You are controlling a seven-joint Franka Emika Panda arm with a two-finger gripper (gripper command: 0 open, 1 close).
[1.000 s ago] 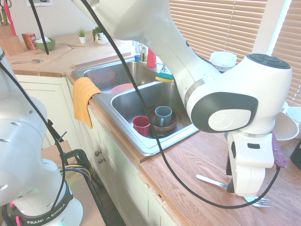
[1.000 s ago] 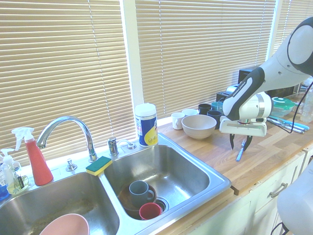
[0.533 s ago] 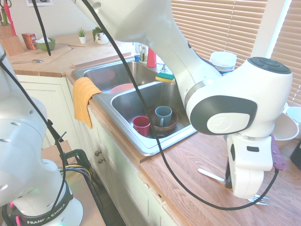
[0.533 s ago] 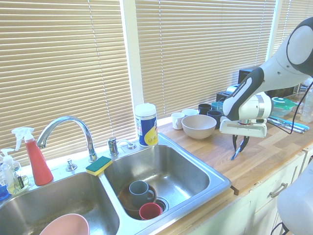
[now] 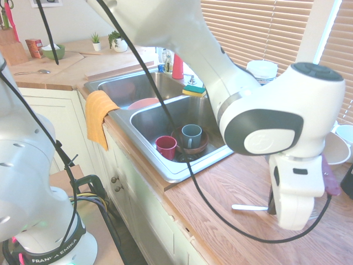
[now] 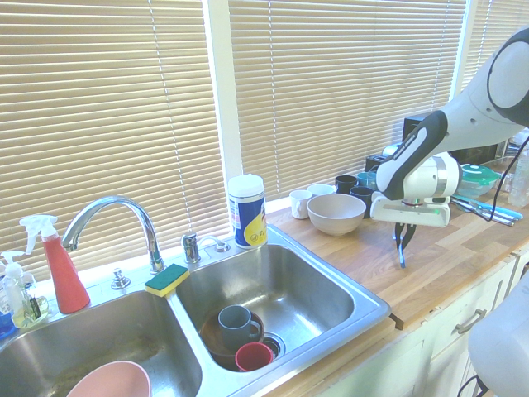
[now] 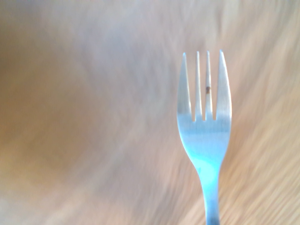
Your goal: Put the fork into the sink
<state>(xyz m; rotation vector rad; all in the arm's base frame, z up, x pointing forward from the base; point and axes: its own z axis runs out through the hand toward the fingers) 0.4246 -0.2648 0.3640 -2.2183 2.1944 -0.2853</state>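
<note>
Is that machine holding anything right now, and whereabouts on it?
Yes: the tool is shut on the slim silver metal fork, gripping it somewhere along its handle, lifted off the wooden counter.

Orange cloth [image 5: 98, 121] across the sink from a red spray bottle [image 6: 64, 270], beige bowl [image 6: 335, 212] on the counter

In the second exterior view, the sink [image 6: 364, 308] is set into the tabletop [image 6: 463, 256], with the gripper [image 6: 402, 248] to its right, above the tabletop, holding the fork [image 6: 402, 252]. Behind it on the tabletop stands a bowl [image 6: 335, 213]. Two cups [image 6: 240, 324] sit in the sink's right basin.
</note>
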